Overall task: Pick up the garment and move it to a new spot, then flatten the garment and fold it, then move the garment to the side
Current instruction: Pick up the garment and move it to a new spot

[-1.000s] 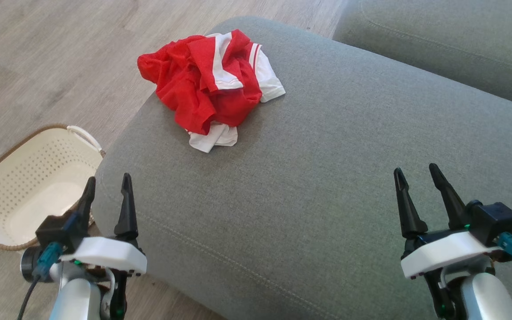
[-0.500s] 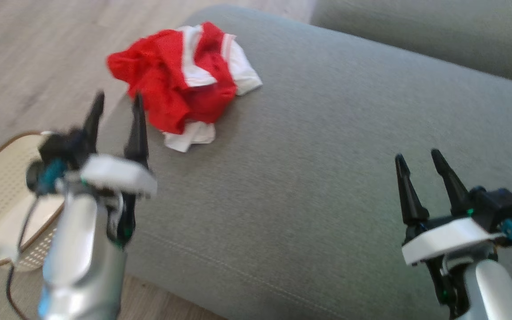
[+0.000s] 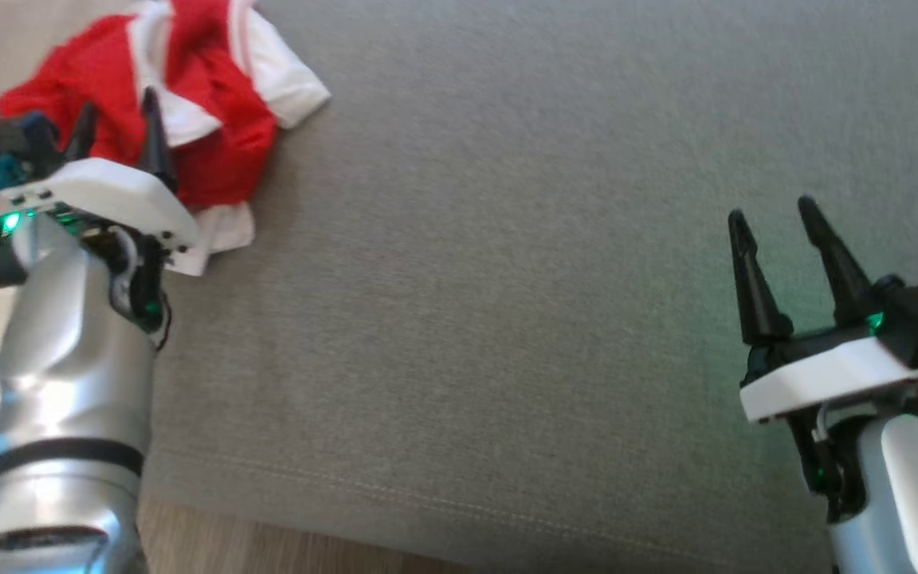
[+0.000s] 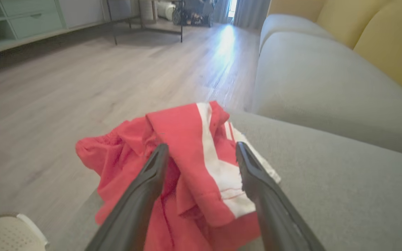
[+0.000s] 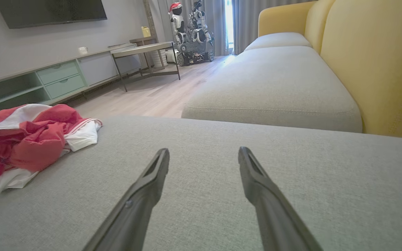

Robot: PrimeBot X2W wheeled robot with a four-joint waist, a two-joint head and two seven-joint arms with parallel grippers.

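Grey fabric covered the sofa seat [image 3: 507, 319], one of three seat cushions. The other two cushions and the yellow backrest [image 5: 372, 62] came out in the right wrist view, while the left wrist view gave the wooden floor [image 4: 65, 87] and a corner of the one cream basket [image 4: 9, 232]. The single red-and-white garment [image 3: 212, 151] lay crumpled at the seat's left edge. It sat higher and further left in the head view than a second before, because the camera had dipped and turned. Of the two pincers, the left pincer [image 3: 118, 101] had left its low place beside the basket and come up to the garment. Its fingers were spread wide to either side of a red fold and held nothing; contact could not be told. The right pincer [image 3: 771, 207] stood much as before, wide and empty over bare seat, well apart from the garment.
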